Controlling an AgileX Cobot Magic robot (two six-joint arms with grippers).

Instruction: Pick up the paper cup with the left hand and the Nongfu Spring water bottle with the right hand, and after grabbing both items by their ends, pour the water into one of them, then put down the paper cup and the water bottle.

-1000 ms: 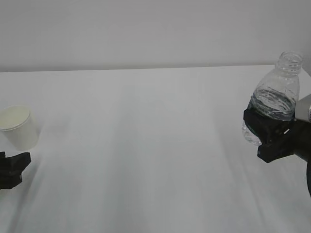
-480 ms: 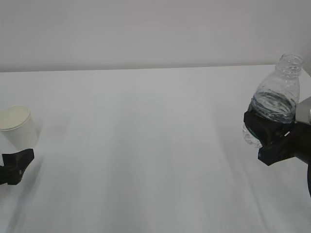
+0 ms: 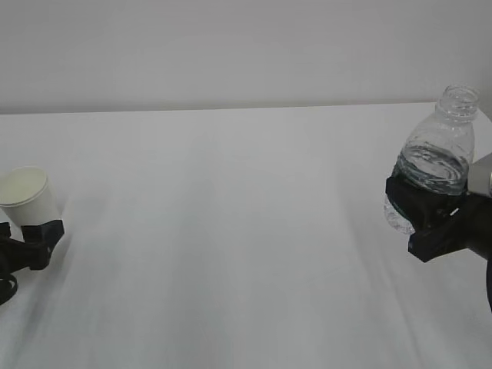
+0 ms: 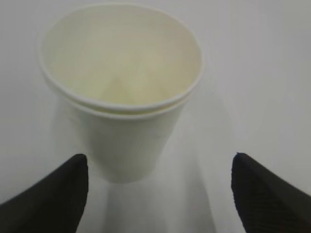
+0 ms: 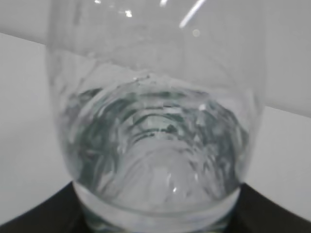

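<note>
Paper cup standing upright on the white table, mouth up, long axis vertical, body tapering toward its base; it sits near the table's left edge as seen from the exterior camera. The left hand is just in front of the cup, its jaws spread wide; in the left wrist view the two dark fingertips flank the cup's base without touching it, bare table showing on both sides. Far from the cup, at the opposite side of the table, the Nongfu Spring water bottle is held off the surface, tilted slightly, its uncapped neck pointing up and away. The right hand is clamped around its lower body. The water fills roughly the lower half. Between cup and bottle the tabletop lies broad and unobstructed.
</note>
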